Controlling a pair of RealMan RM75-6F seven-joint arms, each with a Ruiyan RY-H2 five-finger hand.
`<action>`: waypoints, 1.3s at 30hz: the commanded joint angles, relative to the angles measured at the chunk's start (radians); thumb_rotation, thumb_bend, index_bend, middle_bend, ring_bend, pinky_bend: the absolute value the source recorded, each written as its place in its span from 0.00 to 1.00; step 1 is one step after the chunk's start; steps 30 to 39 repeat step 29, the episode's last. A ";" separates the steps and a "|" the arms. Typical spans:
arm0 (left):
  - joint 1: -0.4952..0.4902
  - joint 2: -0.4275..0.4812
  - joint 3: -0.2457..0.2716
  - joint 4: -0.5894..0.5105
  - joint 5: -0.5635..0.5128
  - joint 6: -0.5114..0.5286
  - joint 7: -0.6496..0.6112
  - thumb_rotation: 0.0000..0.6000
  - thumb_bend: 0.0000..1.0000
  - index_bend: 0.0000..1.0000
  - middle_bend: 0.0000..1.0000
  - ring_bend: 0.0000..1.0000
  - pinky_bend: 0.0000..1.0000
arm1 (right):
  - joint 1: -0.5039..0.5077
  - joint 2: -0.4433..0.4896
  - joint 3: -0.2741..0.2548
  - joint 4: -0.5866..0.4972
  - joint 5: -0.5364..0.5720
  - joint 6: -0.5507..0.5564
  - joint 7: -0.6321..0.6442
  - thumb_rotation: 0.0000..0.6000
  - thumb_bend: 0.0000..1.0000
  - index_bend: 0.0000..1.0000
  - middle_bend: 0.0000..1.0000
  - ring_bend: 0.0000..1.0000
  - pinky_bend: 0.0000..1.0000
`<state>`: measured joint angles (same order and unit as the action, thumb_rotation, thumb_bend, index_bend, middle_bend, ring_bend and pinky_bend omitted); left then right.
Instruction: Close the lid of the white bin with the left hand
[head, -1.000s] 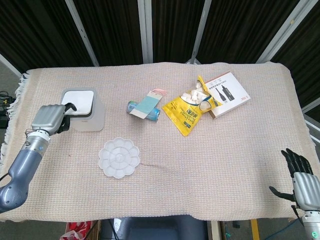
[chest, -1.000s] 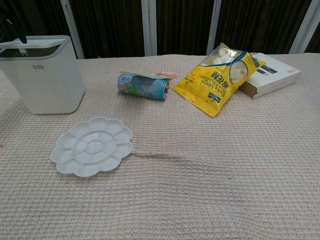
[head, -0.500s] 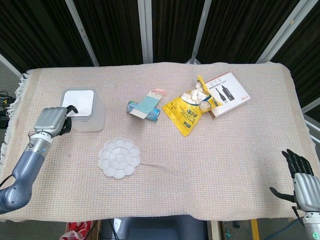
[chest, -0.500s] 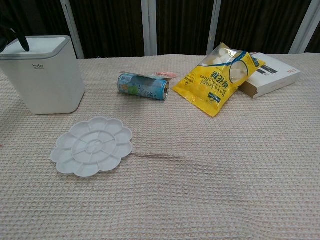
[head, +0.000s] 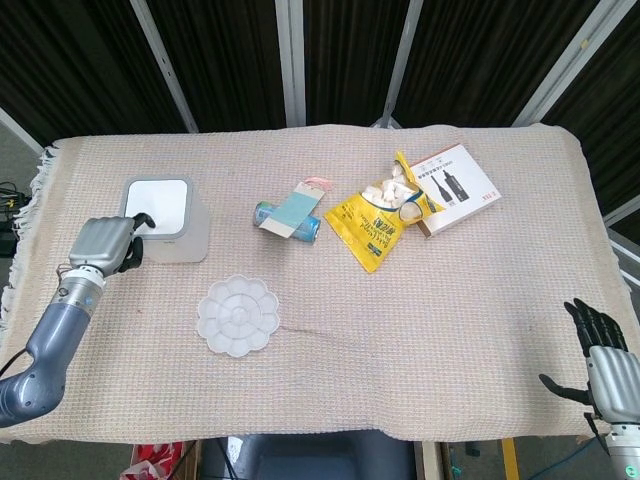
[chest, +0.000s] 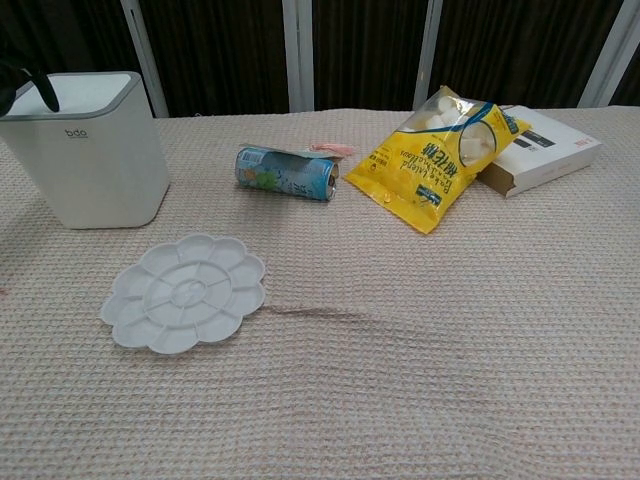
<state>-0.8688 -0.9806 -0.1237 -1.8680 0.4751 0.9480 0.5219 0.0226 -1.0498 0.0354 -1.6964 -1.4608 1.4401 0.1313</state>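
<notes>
The white bin (head: 165, 218) stands at the table's left, and its lid (head: 159, 203) lies flat and level on top. In the chest view the bin (chest: 90, 160) shows its lid (chest: 80, 88) seated down on the rim. My left hand (head: 105, 243) is just left of the bin, one dark fingertip curling over the lid's near-left corner. Only its dark fingertips (chest: 40, 88) show at the top left in the chest view. It holds nothing. My right hand (head: 603, 357) hovers over the table's near-right corner with its fingers spread.
A white flower-shaped palette (head: 238, 314) lies in front of the bin. A blue can (head: 287, 219), a yellow snack bag (head: 380, 215) and a white box (head: 452, 187) lie across the middle and right of the woven tablecloth.
The bin's lid has dropped from slightly ajar to flat on the rim. My left hand has moved down a little. The right hand has not moved.
</notes>
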 joint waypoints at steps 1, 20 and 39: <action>0.007 0.008 -0.012 -0.006 0.034 0.016 -0.023 1.00 0.66 0.26 0.99 0.89 1.00 | 0.000 0.000 0.000 -0.001 -0.001 0.000 0.001 1.00 0.15 0.00 0.00 0.00 0.00; 0.381 -0.046 0.134 -0.012 0.671 0.459 -0.262 1.00 0.15 0.00 0.00 0.00 0.29 | 0.006 0.012 0.000 0.056 -0.032 0.018 -0.061 1.00 0.15 0.00 0.00 0.00 0.00; 0.564 -0.053 0.239 0.036 0.849 0.606 -0.403 1.00 0.12 0.00 0.00 0.00 0.03 | 0.003 0.000 0.002 0.068 -0.040 0.035 -0.096 1.00 0.15 0.00 0.00 0.00 0.00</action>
